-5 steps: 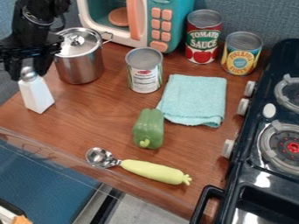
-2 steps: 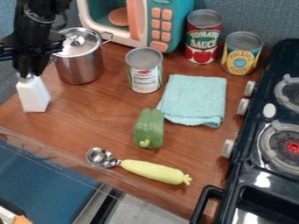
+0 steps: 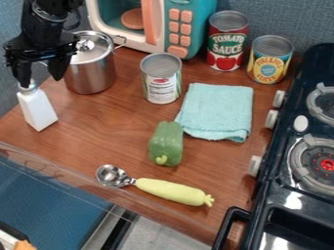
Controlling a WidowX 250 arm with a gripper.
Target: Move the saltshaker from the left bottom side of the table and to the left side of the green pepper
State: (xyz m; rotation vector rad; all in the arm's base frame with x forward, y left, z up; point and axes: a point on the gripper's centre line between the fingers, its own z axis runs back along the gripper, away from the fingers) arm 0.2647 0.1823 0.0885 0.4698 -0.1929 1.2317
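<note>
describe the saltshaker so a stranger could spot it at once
At the upper left of the wooden table stands a shiny lidded pot. Below and left of it is the saltshaker, grey-topped. Its white, flat-sided body sets it apart from the pot and the round labelled can.

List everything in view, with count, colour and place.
saltshaker: one, white, silver top, table's left
pot: one, silver, behind saltshaker
microwave: one, teal, white, peach, back
disc: one, peach, inside microwave
cans: three, multicoloured, one mid-table, two back right
cloth: one, light blue, right of centre
pepper: one, green, centre
spoon: one, silver, yellow-green handle, front
stove: one, black, right
table: one, brown, beneath
arm: one, black, upper left
gripper: one, black, open, by saltshaker's top
</note>
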